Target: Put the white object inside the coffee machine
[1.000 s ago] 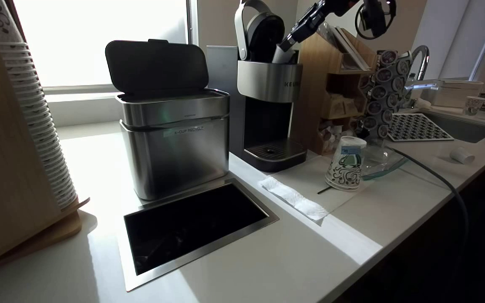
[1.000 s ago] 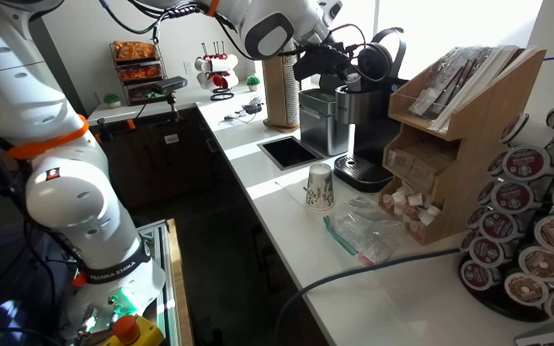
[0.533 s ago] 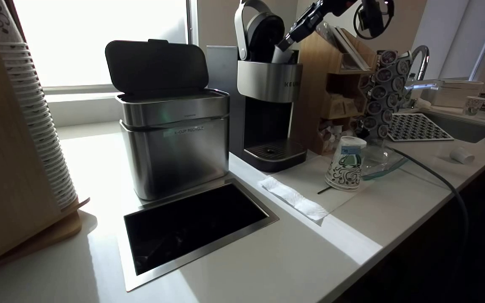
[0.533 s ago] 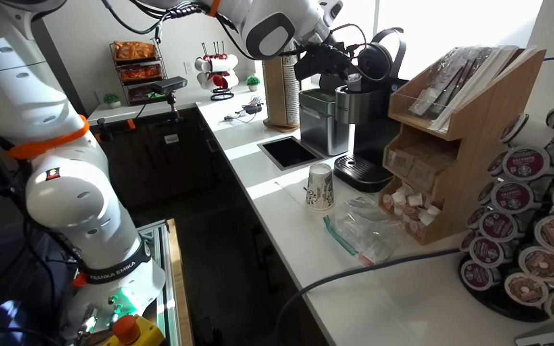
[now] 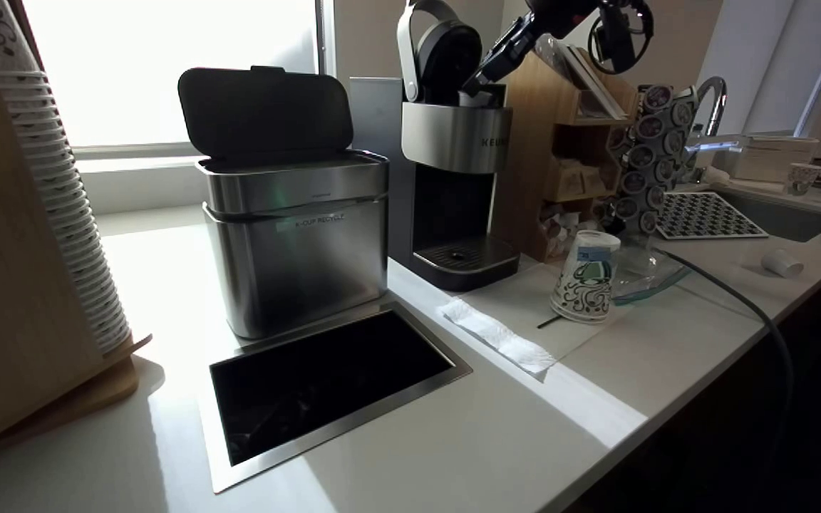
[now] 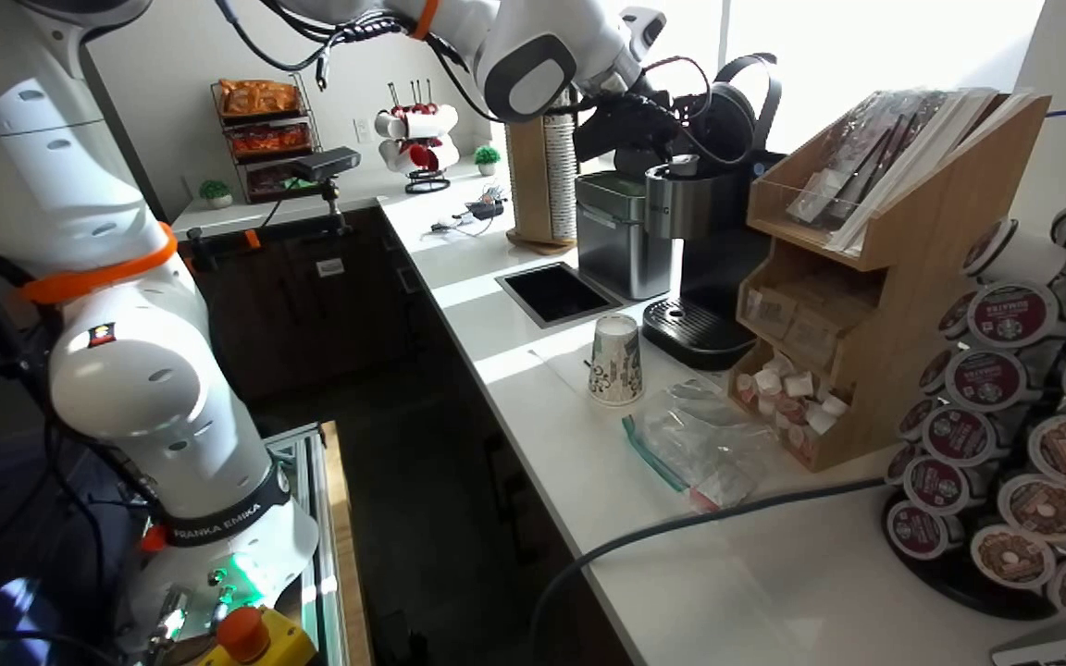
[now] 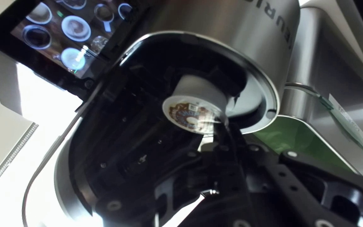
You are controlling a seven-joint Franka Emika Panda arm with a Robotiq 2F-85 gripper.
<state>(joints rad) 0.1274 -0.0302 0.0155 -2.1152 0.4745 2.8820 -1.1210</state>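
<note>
The coffee machine (image 5: 453,135) has a silver body and its black hinged head (image 5: 450,64) is raised. It also shows in an exterior view (image 6: 692,208) and the wrist view (image 7: 247,19). The white object is a white coffee pod (image 7: 200,90) with a printed brown lid. It sits low in the machine's open top, its lower part hidden behind the silver rim in both exterior views (image 5: 479,100) (image 6: 684,166). My gripper (image 7: 224,129) is shut on the pod's rim edge. Its fingertips are at the opening in both exterior views (image 5: 472,85) (image 6: 669,148).
A steel bin (image 5: 303,256) with its lid up stands beside the machine. A wooden organizer (image 6: 949,231) stands on the other side. A paper cup (image 6: 616,361), a plastic bag (image 6: 700,444) and a pod carousel (image 6: 996,444) are on the counter.
My gripper has moved down with the pod, which now sits lower in the machine's top, with less of it showing above the rim. The arm has shifted a little.
</note>
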